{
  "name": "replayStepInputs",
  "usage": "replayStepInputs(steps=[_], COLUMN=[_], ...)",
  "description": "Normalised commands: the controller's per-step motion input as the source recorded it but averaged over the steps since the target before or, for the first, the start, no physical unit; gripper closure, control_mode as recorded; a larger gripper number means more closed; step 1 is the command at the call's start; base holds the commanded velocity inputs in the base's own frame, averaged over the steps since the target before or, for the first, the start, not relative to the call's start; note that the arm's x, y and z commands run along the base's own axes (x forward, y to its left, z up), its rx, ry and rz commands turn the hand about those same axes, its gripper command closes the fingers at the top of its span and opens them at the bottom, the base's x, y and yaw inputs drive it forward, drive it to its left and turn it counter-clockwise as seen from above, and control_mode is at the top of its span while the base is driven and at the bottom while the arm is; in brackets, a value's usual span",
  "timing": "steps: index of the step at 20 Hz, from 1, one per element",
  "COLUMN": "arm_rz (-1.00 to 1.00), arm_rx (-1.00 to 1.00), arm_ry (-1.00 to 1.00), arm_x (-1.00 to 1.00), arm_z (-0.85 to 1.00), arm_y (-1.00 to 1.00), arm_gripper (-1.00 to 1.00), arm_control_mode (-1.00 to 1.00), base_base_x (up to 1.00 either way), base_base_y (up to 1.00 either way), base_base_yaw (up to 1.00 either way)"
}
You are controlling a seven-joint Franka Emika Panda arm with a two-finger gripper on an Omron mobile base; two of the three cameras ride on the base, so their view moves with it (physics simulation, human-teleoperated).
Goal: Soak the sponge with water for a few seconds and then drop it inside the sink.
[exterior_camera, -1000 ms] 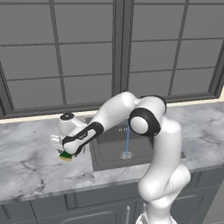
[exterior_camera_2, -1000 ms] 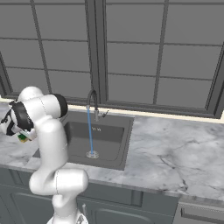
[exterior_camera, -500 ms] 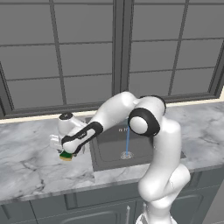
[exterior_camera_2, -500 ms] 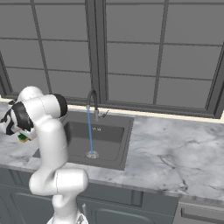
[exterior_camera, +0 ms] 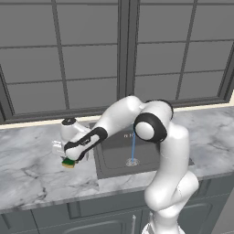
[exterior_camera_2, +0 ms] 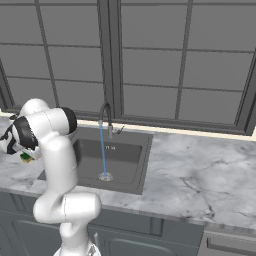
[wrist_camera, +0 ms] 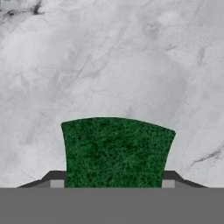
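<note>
Marble table point(exterior_camera: 27, 169) carries the sponge point(wrist_camera: 117, 151) — soft, light, squashy — with the fingers point(wrist_camera: 57, 181) clamped on its two long sides.

A green-topped sponge point(wrist_camera: 116, 151) sits between the two dark fingertips point(wrist_camera: 56, 178) of the robot's hand point(wrist_camera: 113, 180), each pressed against one side, above a grey-veined marble tabletop point(wrist_camera: 131, 57).

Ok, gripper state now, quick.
Gripper: jaws closed on the sponge, which sits on the marble counter left of the sink.
</note>
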Motion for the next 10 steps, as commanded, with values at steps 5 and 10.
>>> replayStepInputs(steps=[5,10], arm_rz=[0.0,0.0], arm_rx=[0.0,0.07], arm_ry=[-0.01,-0.01], arm_x=[0.0,-0.25], arm_z=[0.08,0.4], arm_y=[0.0,0.0], arm_gripper=[1.0,1.0], arm_control_mode=[-1.0,-1.0], base_base_x=[0.0,0.0], base_base_y=[0.0,0.0], base_base_yaw=[0.0,0.0])
